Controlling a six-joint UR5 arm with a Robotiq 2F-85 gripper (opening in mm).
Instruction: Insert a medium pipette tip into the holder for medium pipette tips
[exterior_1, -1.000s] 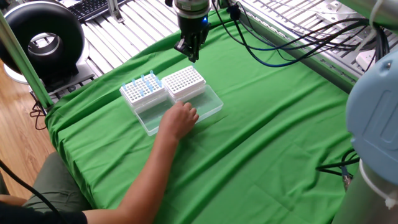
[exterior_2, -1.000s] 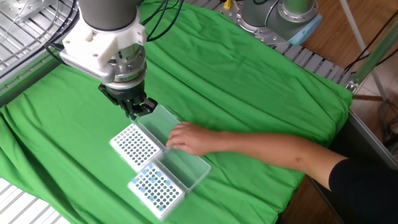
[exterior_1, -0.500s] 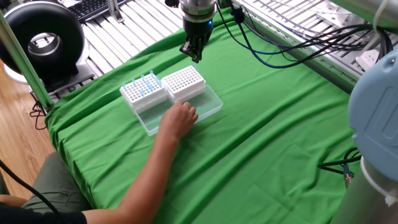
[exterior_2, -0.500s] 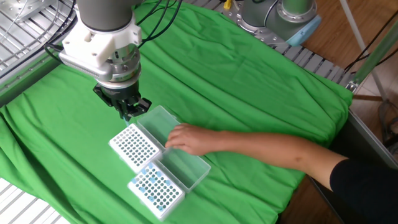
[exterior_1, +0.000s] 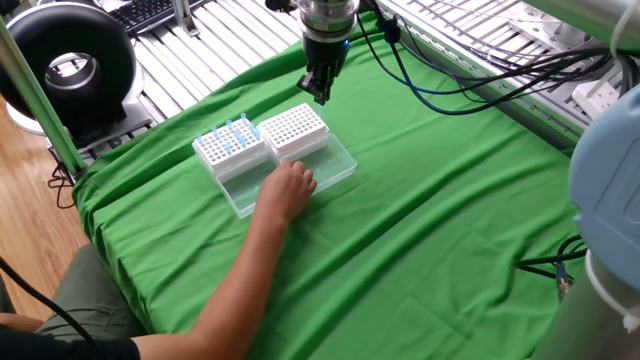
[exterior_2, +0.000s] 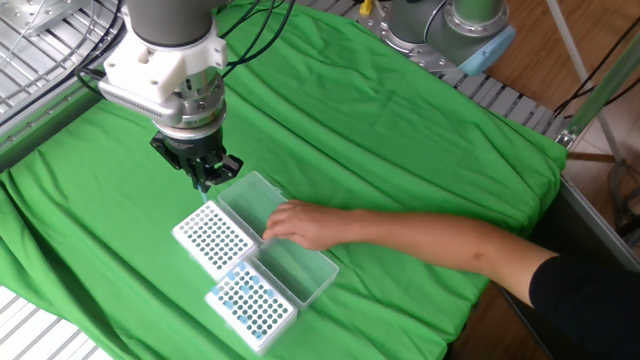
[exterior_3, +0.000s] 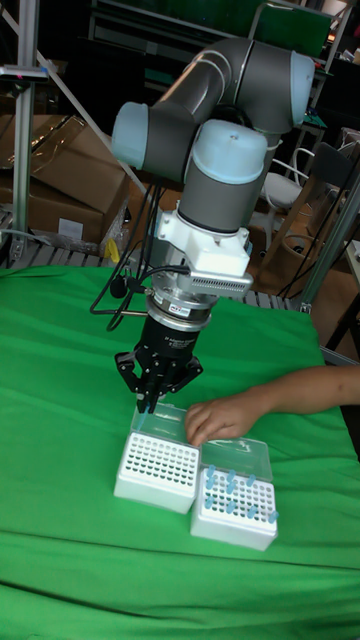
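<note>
A: What is lying nearest the lens in the tall fixed view?

B: Green cloth (exterior_3: 60, 480), smooth with soft creases, is covering the surface across the bottom of the frame. On it two white rectangular plastic racks are sitting side by side, touching. The rack with blue tips (exterior_3: 234, 510), at lower right, is holding a scatter of pale blue tips. The holder for medium pipette tips (exterior_3: 157, 472), at lower centre, is showing a grid of small dark holes, all looking empty.

A: And their lids?

B: Clear hinged lids are lying open flat behind both racks. A person's hand (exterior_3: 213, 418) is resting on them, the bare forearm reaching in from the right edge.

A: Where is the gripper?

B: The gripper (exterior_3: 148, 402) is hanging over the far left corner of the holder, pointing down. Its black fingers (exterior_3: 140, 392) are sitting close together around something thin; whether a tip is clamped there, I cannot tell.

A: Farther back?

B: The grey, rounded arm is rising to the top centre. In the upper left, cardboard boxes are standing beside metal framing. In one fixed view a black ring-shaped device (exterior_1: 62, 62) is sitting at upper left beside a keyboard.
</note>
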